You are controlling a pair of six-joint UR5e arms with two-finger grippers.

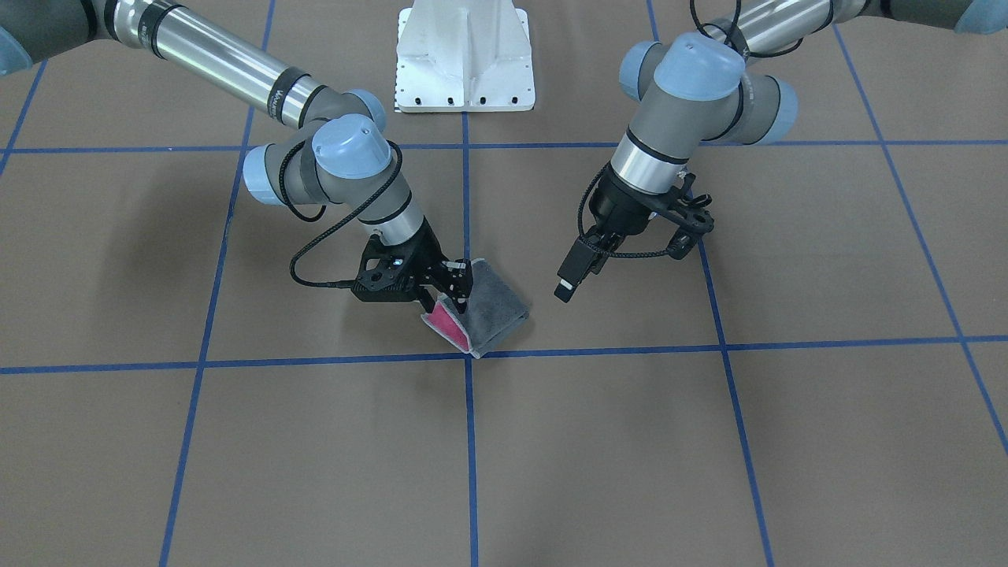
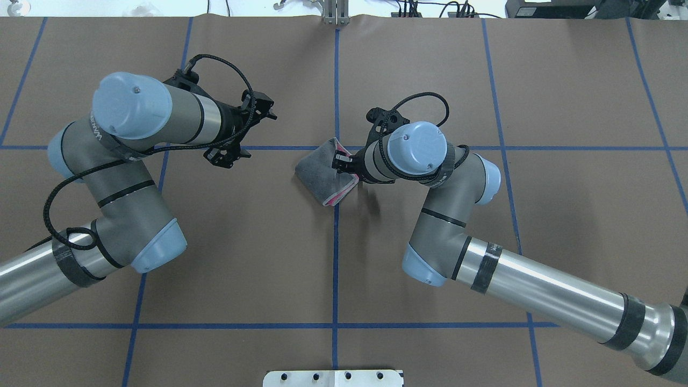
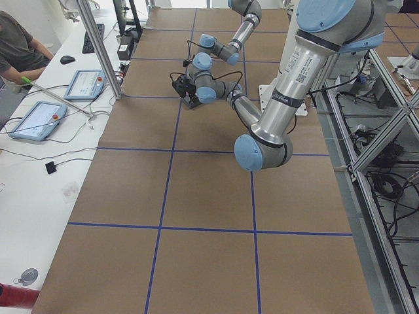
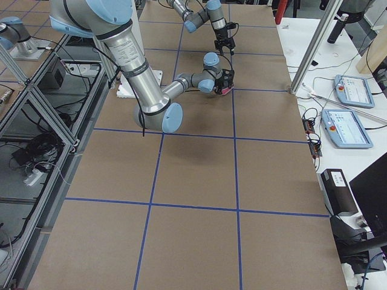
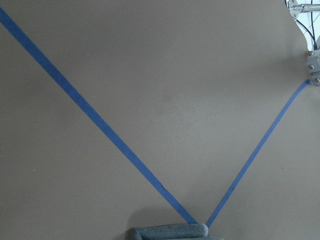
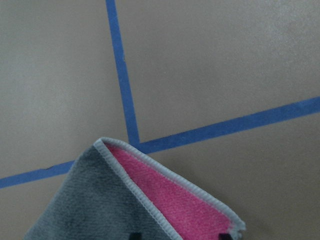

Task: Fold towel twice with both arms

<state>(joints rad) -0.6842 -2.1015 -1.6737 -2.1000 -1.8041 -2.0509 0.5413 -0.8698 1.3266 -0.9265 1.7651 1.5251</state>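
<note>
Found right claw (image 1: pixel 458 295) closing on towel (image 1: pixel 496 303), not yet pinching its open edge; left claw (image 1: pixel 565 290) open, seen edge-on in front as one narrow black bar, holding nothing

Noted table (image 1: pixel 787 457), brown, gridded with blue tape (image 1: pixel 470 441). Noted right arm (image 1: pixel 352 146) bent low over the centre, left arm (image 1: pixel 697 71) held high and well apart from the cloth. Located towel at a tape crossing near table centre, folded to a small thick packet, grey outward, pink showing only along the open side under the claw. Judged that side lying on the table, the folded side resting down

Judged step in hand as closing on the folded towel's open edge; grip not yet made. Recommend lowering the layer, once held, squarely onto the one beneath, matching pale edge (image 6: pixel 134 186) to pale edge to hide the pink; opening only with the packet flat; lifting straight up to avoid snagging terry on the tips. Risk: thick fold springing open on release, left claw too far off to steady it

Placed towel directly under and ahead of right claw: by its wrist view, corner (image 6: pixel 102 144) pointing away onto the crossing, one fingertip (image 6: pixel 132 235) on grey, the other on pink, stitched edge between. Placed towel well apart from left claw, only a grey sliver at the bottom of that wrist view
</note>
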